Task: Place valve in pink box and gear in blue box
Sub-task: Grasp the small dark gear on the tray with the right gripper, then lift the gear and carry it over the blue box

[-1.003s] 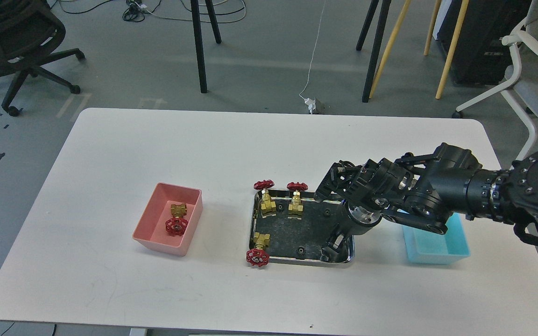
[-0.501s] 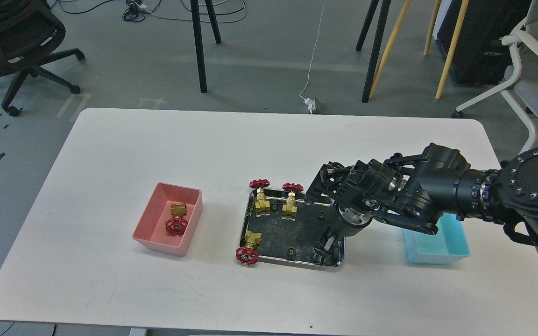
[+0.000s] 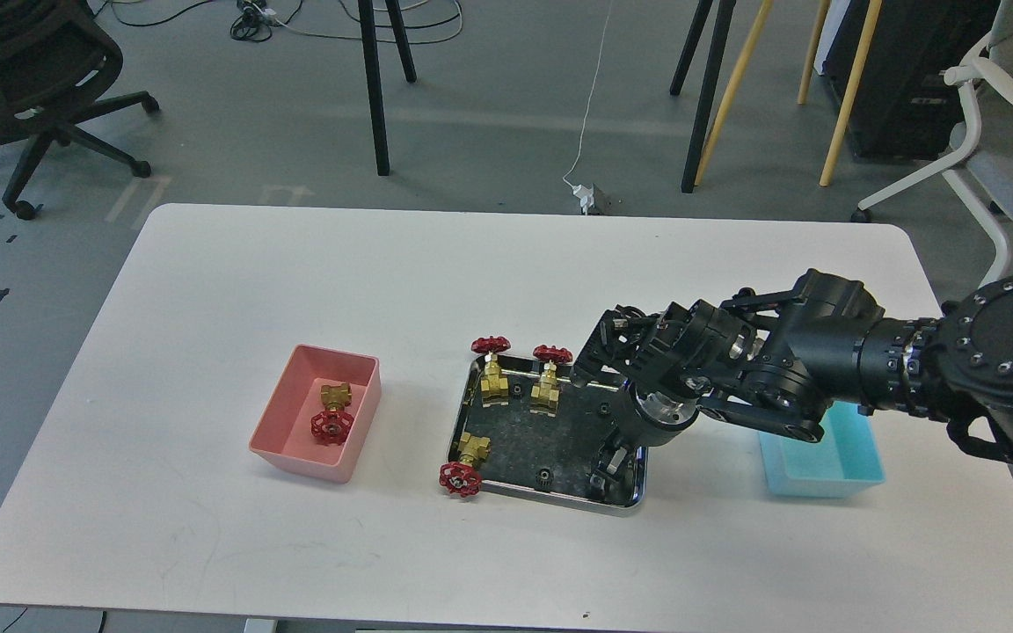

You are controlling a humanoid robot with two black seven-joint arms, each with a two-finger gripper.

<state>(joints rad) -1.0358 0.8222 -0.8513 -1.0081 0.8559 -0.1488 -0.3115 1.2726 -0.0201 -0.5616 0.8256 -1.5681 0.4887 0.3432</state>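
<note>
Only the head view is given, and it looks down on a white desk. On the left part of the desk stands the pink box, and inside it lies one valve, with the red handwheel toward the near side. Near the middle stands a shiny steel tray, turned a little askew. Two more valves lie along its far edge, the left valve just beside the right valve, both with the handwheels over the far rim. A third valve lies at the near left corner of the tray, and its red wheel hangs over the rim onto the desk. On the dark floor of the tray are tiny black gears; one gear lies close to the near rim, and another gear lies further back, near the arm.

The right arm comes in from the right and bends down into the near right corner of the tray. The right gripper points down there, with its jaws close to the tray floor and only a narrow gap between them; I cannot tell if they hold a gear. The blue box stands at the right, partly hidden behind the arm. The left arm is not in view.
</note>
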